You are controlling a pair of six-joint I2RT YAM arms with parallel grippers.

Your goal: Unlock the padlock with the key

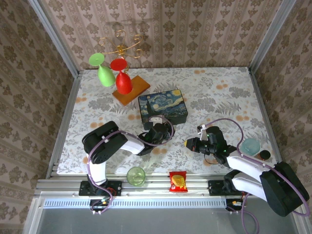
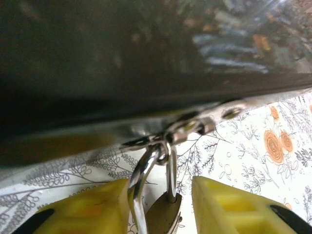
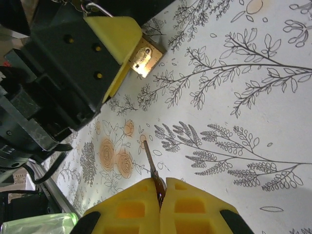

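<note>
The padlock (image 3: 146, 57) hung from the latch of the painted box (image 1: 163, 107) at the middle of the counter (image 1: 219, 97). The left claw (image 2: 161, 190) straddled it with a gap at one finger, not yet pinching, probably to steady it. Nearer the counter's front edge, the right claw (image 3: 160, 195) clenched the key (image 3: 150, 161), tip aimed at the padlock for insertion.

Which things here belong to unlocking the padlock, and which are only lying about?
For the job: padlock, key, blue box it hangs on.
Lying about: snack packet, green cup, teal bowl, red glass, green glass.
</note>
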